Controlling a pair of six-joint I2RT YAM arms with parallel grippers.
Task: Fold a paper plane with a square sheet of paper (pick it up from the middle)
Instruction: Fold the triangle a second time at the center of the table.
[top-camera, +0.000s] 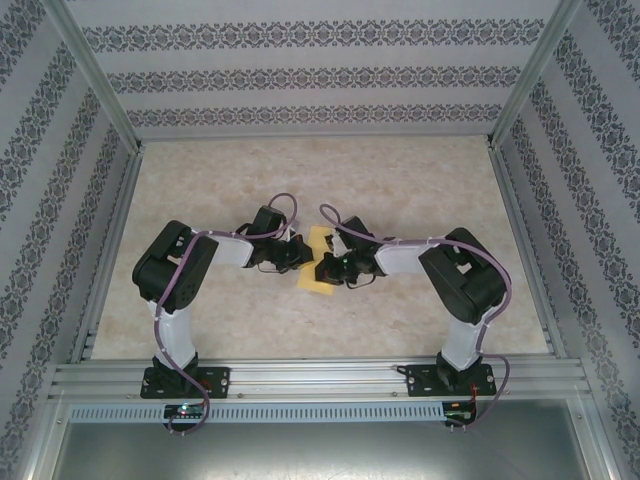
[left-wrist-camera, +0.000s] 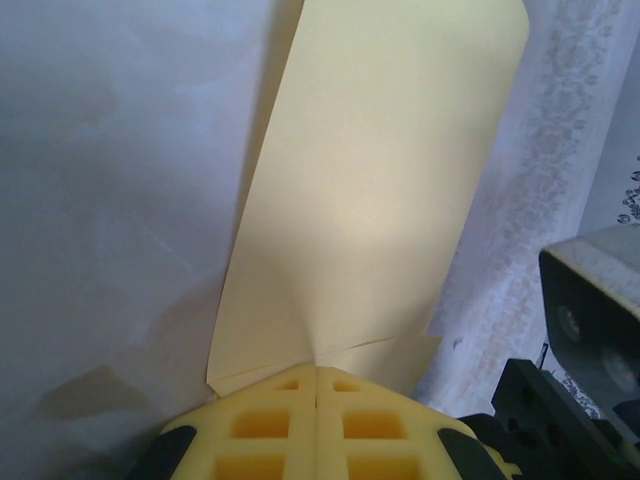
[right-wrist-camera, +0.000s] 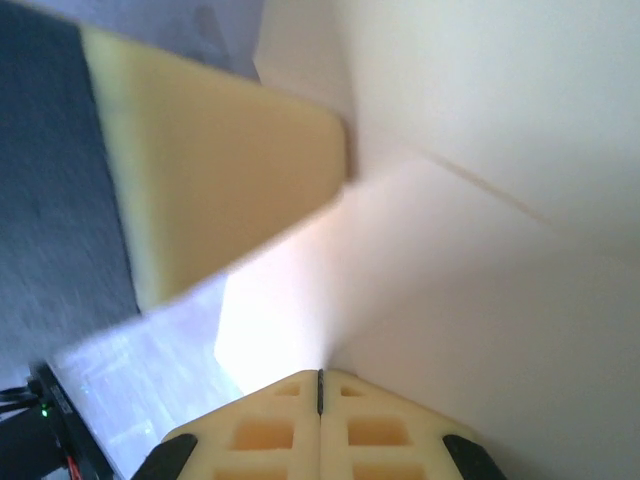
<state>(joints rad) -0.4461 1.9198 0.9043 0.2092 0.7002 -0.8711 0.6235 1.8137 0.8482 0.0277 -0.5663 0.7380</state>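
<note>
Yellow foam fingers of the left gripper (left-wrist-camera: 316, 378) are pressed together in my left wrist view. They pinch the lower edge of the square sheet of paper (left-wrist-camera: 380, 180), where creases run into the tips. From there the sheet rises as a long yellow-orange panel with a rounded top corner and a second layer showing along its left edge.

The right gripper (right-wrist-camera: 320, 380) is likewise clamped, its two fingers meeting on a seam with the paper (right-wrist-camera: 220, 180) pressed beneath them. A yellow finger of the left gripper shows at the upper left, and a paler, brightly lit surface with a straight crease spreads to the right.

From above, the left gripper (top-camera: 296, 255) and the right gripper (top-camera: 330, 268) meet nose to nose. The sheet (top-camera: 320, 240) sits between them as a narrow yellow strip, and the left arm holds it while the right presses on it. I cannot tell whether any part of it touches the table (top-camera: 420, 190). That surface is beige and marbled, the paper lies near its middle, and walls (top-camera: 300, 80) with bands of dark pattern enclose it.
</note>
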